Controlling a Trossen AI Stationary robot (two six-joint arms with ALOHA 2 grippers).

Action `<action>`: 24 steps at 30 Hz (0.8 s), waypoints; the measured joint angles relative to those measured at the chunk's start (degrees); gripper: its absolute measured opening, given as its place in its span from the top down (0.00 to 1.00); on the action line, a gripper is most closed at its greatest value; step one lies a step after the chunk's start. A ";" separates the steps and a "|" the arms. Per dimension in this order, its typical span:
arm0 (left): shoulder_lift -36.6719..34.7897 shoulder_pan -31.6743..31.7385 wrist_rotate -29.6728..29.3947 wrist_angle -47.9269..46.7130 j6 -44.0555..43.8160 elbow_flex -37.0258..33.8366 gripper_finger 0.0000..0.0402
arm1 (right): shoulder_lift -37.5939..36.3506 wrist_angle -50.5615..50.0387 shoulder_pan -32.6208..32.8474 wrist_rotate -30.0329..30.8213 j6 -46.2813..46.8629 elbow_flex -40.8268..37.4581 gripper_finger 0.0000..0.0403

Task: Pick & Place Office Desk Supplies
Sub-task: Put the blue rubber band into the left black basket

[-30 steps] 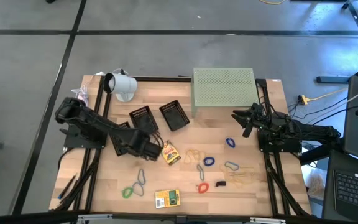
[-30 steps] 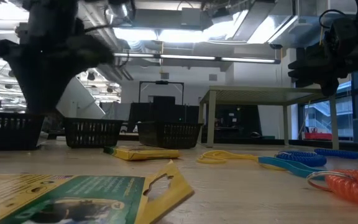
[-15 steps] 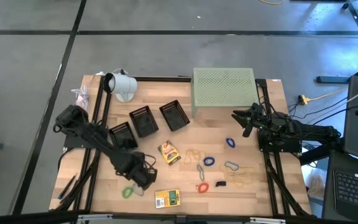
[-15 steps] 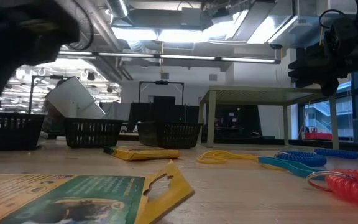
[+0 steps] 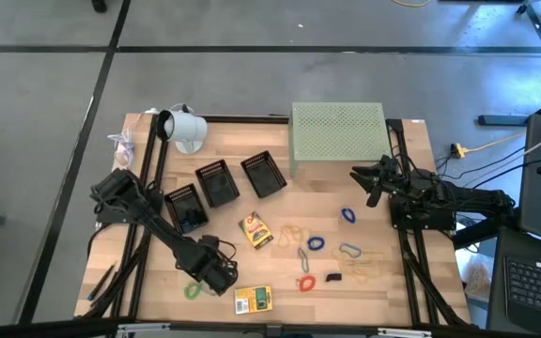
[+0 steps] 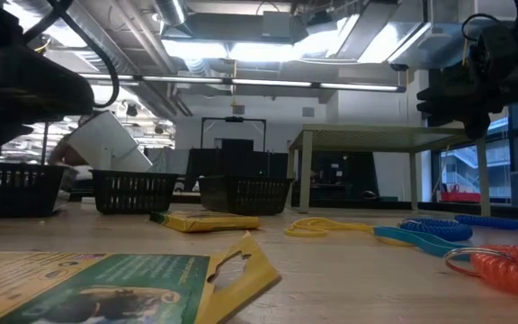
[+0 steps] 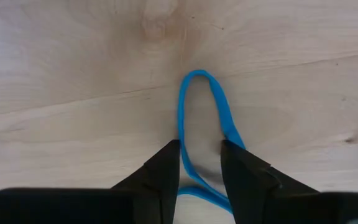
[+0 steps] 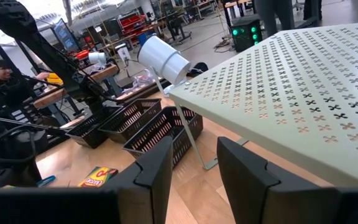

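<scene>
Two yellow packets lie on the table: one (image 5: 256, 230) near centre, one (image 5: 253, 299) at the front edge. Three black baskets (image 5: 217, 181) sit at 10 o'clock from centre. The left wrist view shows the left gripper (image 7: 201, 163) low over the wood, its fingers slightly parted astride one strand of a blue rubber band (image 7: 199, 118). The right gripper (image 5: 363, 175), fingers parted and empty, hangs beside the green perforated stand (image 5: 337, 131).
</scene>
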 joint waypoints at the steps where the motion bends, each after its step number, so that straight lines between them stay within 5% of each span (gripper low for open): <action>1: 0.02 0.00 -0.01 -0.13 0.00 -0.03 0.76 | 0.00 0.00 0.00 -0.02 0.02 0.00 0.68; 9: 0.13 0.04 -0.03 -0.97 -0.38 -0.09 0.98 | 0.00 0.01 0.00 -0.09 0.10 0.00 0.68; 17: -0.20 0.82 -4.95 -0.95 4.64 1.51 0.99 | 0.00 -0.01 0.00 -0.07 0.09 0.00 0.68; 24: -0.16 2.17 -28.43 0.07 15.68 6.69 0.99 | 0.00 0.01 0.00 -0.04 0.09 0.00 0.68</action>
